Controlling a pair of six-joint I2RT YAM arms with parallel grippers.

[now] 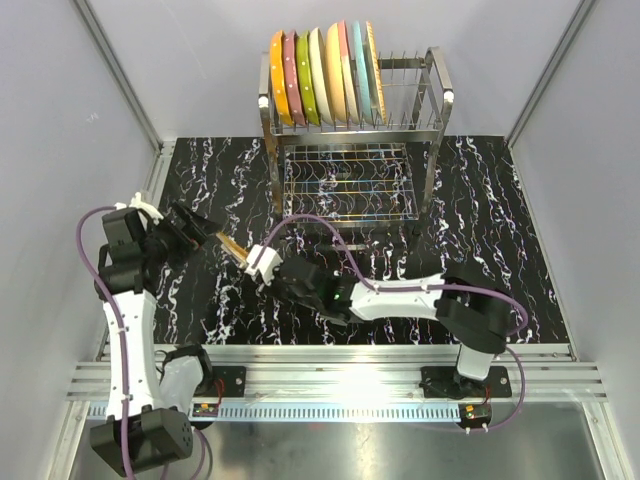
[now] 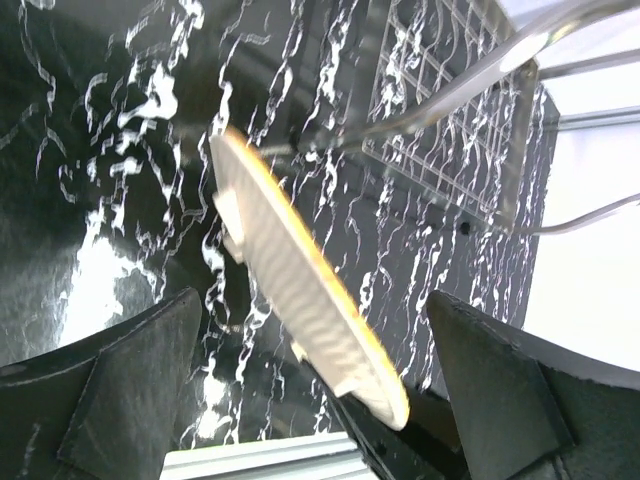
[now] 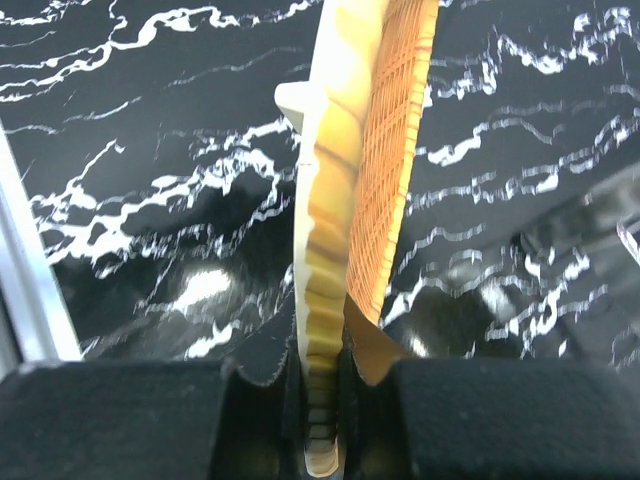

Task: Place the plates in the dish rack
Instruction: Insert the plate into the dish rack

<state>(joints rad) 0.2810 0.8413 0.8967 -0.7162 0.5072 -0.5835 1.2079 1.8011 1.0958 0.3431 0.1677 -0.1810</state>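
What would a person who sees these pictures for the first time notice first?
First, the row of bright plates standing upright in the top of the rack, at the far edge of the table. Then the orange plate held on edge between the two arms, left of centre: the right gripper is shut on its rim, and the left gripper is open near it.

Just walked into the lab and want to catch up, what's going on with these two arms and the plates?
The right tool is shut on the rim of an orange plate, holding it on edge over the black marbled table. The left tool sits open on either side of that same plate, not gripping it. At the far side, the dish rack already has a row of plates standing in its upper tier.
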